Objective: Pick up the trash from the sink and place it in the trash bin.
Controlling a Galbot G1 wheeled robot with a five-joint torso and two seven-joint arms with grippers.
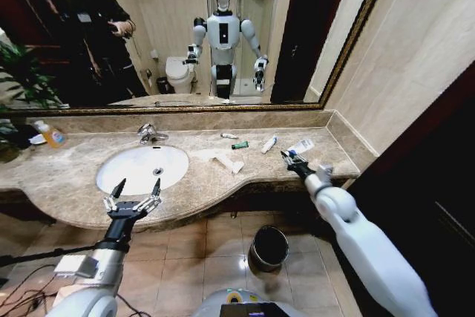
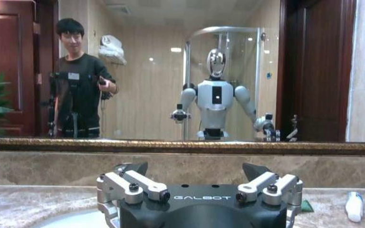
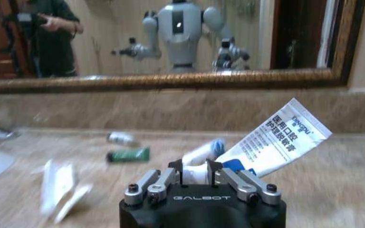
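The right gripper (image 3: 199, 172) has its fingers clamped on a white tube with a blue end (image 3: 277, 140) at the worktop's far right. The left gripper (image 1: 133, 197), fingers apart, hovers near the sink (image 1: 141, 169). Remaining trash lies on the worktop; the trash bin (image 1: 269, 247) on the floor looks empty.

Crumpled paper (image 3: 59, 190) blurred, indistinct.

White glossy arms end in black "GALBOT"-marked wrists with silver, screw-studded fingers (image 3: 154, 186).
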